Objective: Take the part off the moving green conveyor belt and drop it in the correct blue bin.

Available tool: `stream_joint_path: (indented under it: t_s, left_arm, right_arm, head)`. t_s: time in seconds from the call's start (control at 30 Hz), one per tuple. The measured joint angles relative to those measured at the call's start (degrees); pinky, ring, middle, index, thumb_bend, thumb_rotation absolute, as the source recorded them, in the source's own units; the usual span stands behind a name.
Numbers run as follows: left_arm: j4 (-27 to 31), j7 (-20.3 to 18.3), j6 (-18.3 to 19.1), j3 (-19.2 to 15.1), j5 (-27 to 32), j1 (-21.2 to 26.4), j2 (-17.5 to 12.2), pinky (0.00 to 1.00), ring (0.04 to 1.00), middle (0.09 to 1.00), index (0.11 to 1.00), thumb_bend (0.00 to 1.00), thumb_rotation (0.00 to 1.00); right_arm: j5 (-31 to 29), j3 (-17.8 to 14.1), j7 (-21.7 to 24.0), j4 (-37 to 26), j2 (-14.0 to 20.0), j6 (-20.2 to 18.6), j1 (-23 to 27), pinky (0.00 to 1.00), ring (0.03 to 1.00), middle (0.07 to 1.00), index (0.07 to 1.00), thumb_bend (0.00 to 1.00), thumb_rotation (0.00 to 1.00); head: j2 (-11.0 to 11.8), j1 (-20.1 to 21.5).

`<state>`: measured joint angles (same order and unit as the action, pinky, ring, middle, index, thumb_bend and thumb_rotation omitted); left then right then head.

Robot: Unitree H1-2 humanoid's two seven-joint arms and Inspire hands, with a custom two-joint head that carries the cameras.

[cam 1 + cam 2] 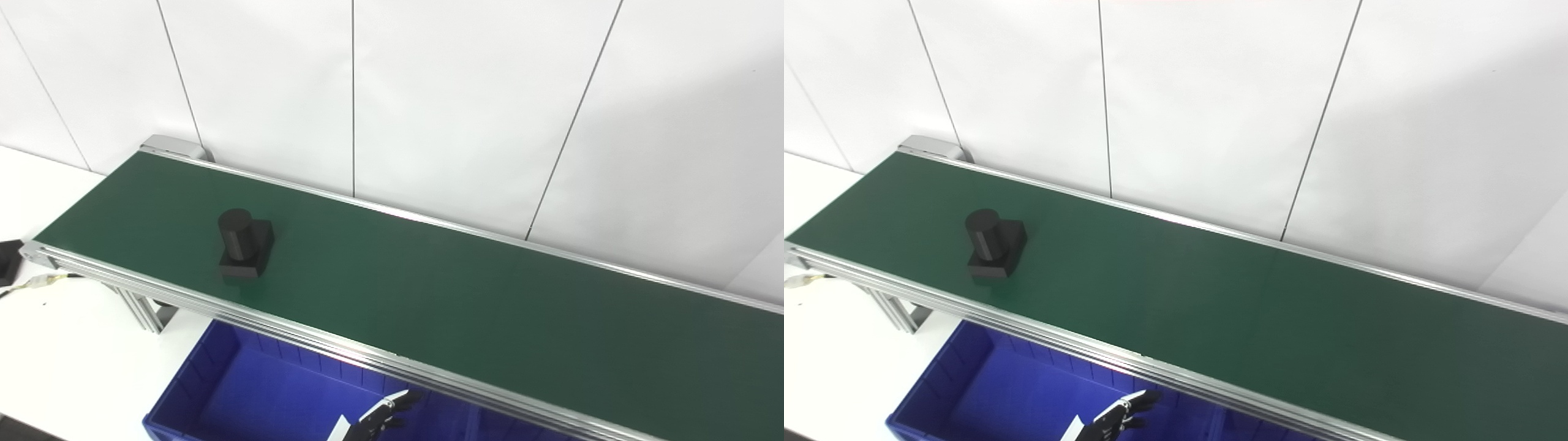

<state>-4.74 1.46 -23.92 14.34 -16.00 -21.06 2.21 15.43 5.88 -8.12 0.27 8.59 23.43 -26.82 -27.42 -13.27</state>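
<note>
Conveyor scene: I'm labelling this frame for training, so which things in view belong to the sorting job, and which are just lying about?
Part of the job:
- black part, a cylinder on a square base
- green conveyor belt
- blue bin below the belt's near rail
- left hand, low over the bin, holding nothing

Lying about:
- black object at the left edge
- cable on the white table

Lighting: bright, even, from overhead. White wall panels (465, 92) near blown out at top left; a soft grey shadow falls across them at right. Conveyor belt (429, 288): matte, darker toward the right end; thin glare along its aluminium rail (306, 334). Black part (244, 244): detail lost in shade, short soft shadow. Focus slightly soft throughout, no motion blur.
</note>
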Motion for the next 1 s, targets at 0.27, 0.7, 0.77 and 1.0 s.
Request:
stream_joint_path:
  t_s: [0.27,0.7,0.77,1.0]
  left_arm:
    - [-0.8,-0.1,0.6,0.5,-1.1,0.9,-0.5,0.84,0.886,0.874,0.830,1.00,0.34]
    - [-4.3,0.6,0.2,1.7,-2.0,2.0,0.3,0.86,0.897,0.878,0.835,1.00,0.34]
    - [-4.4,0.8,-0.1,2.3,-2.0,2.2,0.3,0.87,0.898,0.879,0.839,1.00,0.34]
    - [-6.1,4.6,-0.4,4.7,-2.3,3.8,-0.4,0.83,0.871,0.861,0.837,1.00,0.36]
  right_arm:
    - [2.2,2.9,-5.4,2.1,2.6,0.1,1.1,0.77,0.815,0.871,0.977,0.71,0.25]
    - [2.9,5.8,-7.1,-13.6,5.6,0.3,4.8,0.83,0.851,0.877,0.954,0.83,0.36]
    - [2.7,5.2,-4.8,-17.7,5.4,-0.4,6.4,0.82,0.854,0.883,0.948,0.83,0.37]
    - [3.8,3.0,1.7,-20.6,4.4,-4.6,14.4,0.79,0.842,0.889,0.944,0.82,0.48]
  head:
    - [0.8,-0.8]
    - [0.2,0.0]
    - [0.1,0.2]
    - [0.3,-0.9]
